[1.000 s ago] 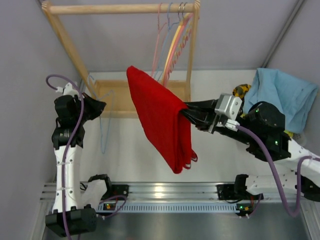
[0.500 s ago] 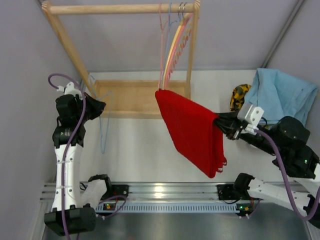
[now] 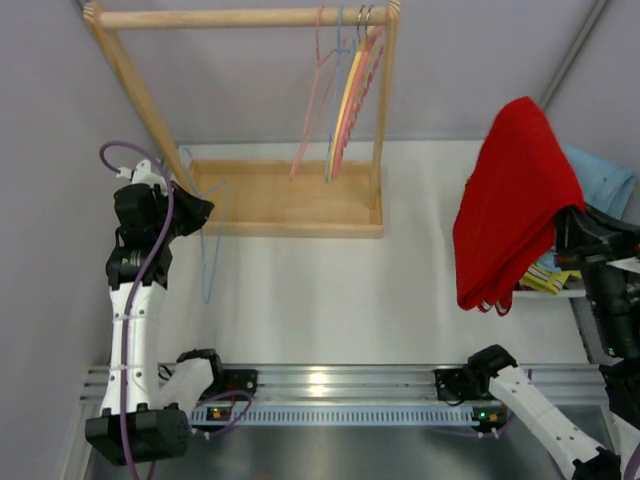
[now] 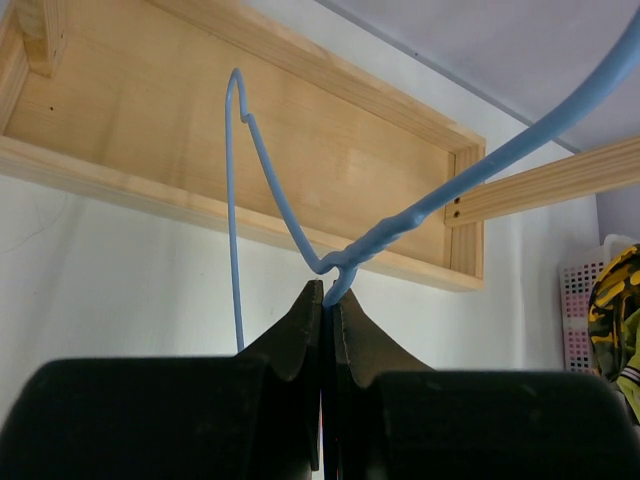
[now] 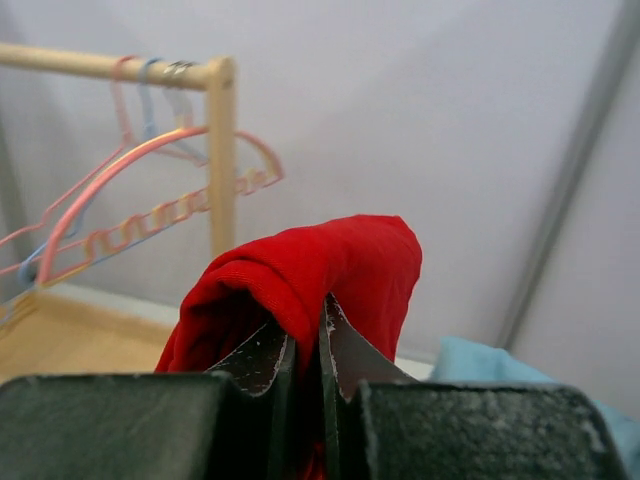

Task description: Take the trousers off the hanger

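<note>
Trouble likeliest at the release. Fold of the red trousers (image 3: 515, 200) pinched between the pressed-together fingers of the right hand (image 5: 318, 320), high at 3 o'clock in the overhead view, well apart from the wooden rack (image 3: 240, 17) and the bare hangers (image 3: 345, 90) at 12 o'clock. Hangs in a long drape below the pinch, lower hem loose above the worktop (image 3: 350, 300). Looks free of any hanger, so judged to be the set-down step for this garment.

Possible failures from here, as judgement only:

- Thin grip on one fold, by the right wrist view: risk of a slide out of the fingers in a quick swing, with a landing short of the pile.
- Long drape: risk of a drag across the light blue trousers (image 3: 605, 180) and what looks like the yellow-green trousers (image 3: 545, 282) just beneath at 3 to 4 o'clock, pulling either toward the worktop edge.
- Release too far toward 3 o'clock: risk of a spill over the side, out of reach.
- Cloth draped close over the right arm: risk of a catch on wrist or cable at opening, with no clean fall.

At 9 o'clock, left hand (image 4: 326, 295) squeezed together on the twisted neck of a blue hanger (image 4: 372, 243), bare of cloth, just beside the rack's base tray (image 3: 290, 195). Risk there: a knock of the wire against the rack post, or a clatter onto the worktop at a careless opening.
</note>
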